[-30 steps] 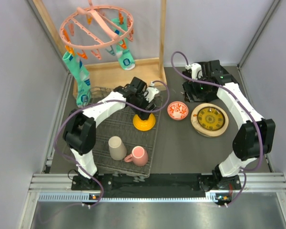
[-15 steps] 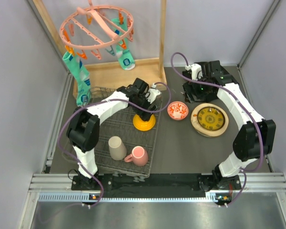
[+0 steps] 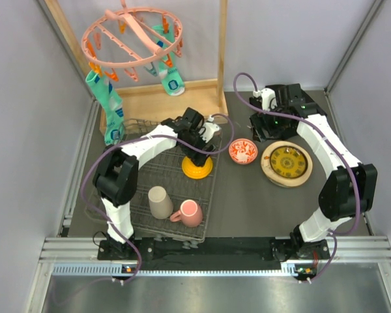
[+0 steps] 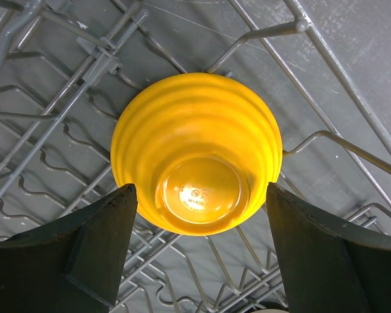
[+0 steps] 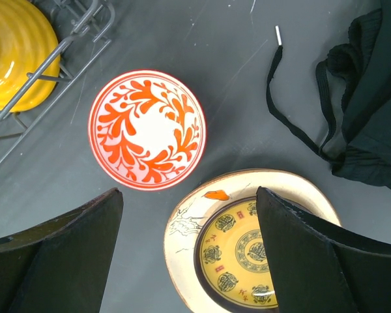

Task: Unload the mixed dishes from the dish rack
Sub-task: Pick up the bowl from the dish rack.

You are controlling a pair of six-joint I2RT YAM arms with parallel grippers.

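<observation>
While beige cup (image 3: pixel 160 201), pink mug (image 3: pixel 189 212) sit at 6 o'clock end of dish rack (image 3: pixel 158 171), upturned yellow bowl (image 4: pixel 195 166) at 1 o'clock; left gripper (image 4: pixel 200 195) straddles it, spread wide, gripping nothing. Right gripper (image 5: pixel 189 194) agape, empty, above red-white bowl (image 5: pixel 147 129).

I find no legible text, number or brand in any view. The upturned yellow bowl (image 4: pixel 197 150) carries a faint round stamp (image 4: pixel 199 194) on its base; I cannot read its characters. The small yellow plate (image 5: pixel 244 251) bears dark seal-like marks (image 5: pixel 226 223), equally unreadable.
</observation>
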